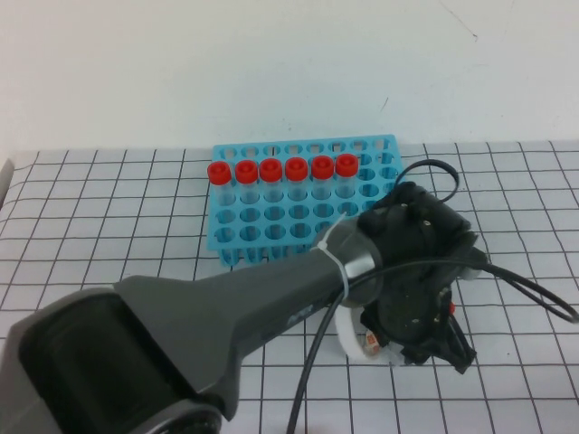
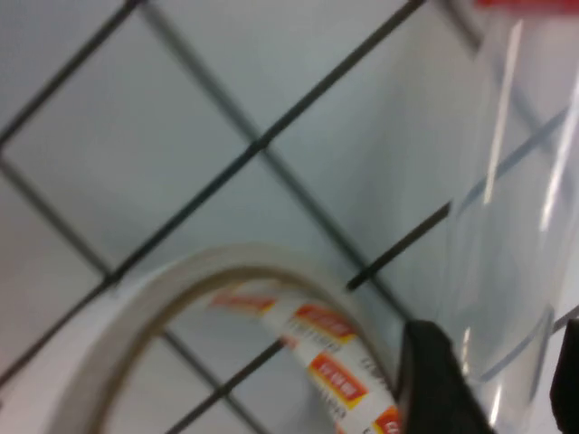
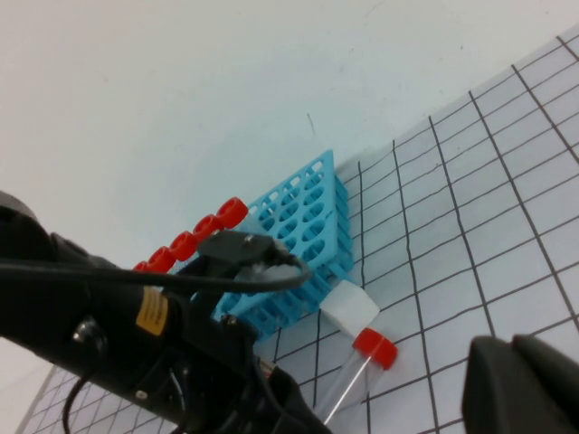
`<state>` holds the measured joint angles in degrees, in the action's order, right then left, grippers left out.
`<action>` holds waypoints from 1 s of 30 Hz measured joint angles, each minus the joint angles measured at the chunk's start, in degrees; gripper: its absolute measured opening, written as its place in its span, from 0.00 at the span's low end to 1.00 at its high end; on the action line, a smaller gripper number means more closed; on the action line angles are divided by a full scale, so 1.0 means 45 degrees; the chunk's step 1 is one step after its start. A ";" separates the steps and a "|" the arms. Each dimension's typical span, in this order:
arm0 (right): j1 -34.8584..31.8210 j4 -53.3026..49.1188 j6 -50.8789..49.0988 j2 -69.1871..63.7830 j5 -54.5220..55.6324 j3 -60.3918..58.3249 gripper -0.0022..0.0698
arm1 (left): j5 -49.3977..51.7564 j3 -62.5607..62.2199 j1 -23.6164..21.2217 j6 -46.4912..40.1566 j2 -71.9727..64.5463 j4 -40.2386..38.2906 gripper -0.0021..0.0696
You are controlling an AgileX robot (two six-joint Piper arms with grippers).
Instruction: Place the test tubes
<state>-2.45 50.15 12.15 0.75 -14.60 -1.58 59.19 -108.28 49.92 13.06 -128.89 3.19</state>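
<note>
High view | left gripper (image 1: 423, 348) low by rack (image 1: 289, 237), gripping tube (image 2: 511, 208) | right gripper (image 3: 517, 384) closed, raised

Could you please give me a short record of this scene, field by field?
rack: blue, standing on the gridded table
tubes: six with red caps, upright in one row of the rack
test tube: clear with a red cap, outside the rack, next to the tape roll
left gripper: low over the table in front of the rack, one finger on each side of the test tube, apparently gripping it
right gripper: shut, off to one side, outside the high view
</note>
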 joint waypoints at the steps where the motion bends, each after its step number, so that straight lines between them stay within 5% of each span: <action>1: 0.0000 0.0000 0.0000 0.0000 0.0000 0.0000 0.03 | 0.0000 -0.0146 0.0052 -0.0106 -0.0058 0.0105 0.41; 15: 0.0000 0.0000 0.0029 0.0000 0.0000 0.0000 0.03 | 0.0590 -0.0722 0.0226 -0.1600 -0.0162 0.0017 0.41; 21: 0.0000 0.0000 0.0029 0.0000 0.0000 0.0000 0.03 | 0.0666 -0.0722 0.0226 -0.2902 -0.0419 -0.0616 0.56; 30: 0.0000 0.0000 0.0029 0.0000 -0.0028 0.0000 0.03 | 0.0695 -0.0722 0.0226 -0.3129 -0.0687 -0.0521 0.56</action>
<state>-2.45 50.15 12.28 0.75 -14.73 -1.58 62.31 -111.53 50.94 -1.02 -131.98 0.85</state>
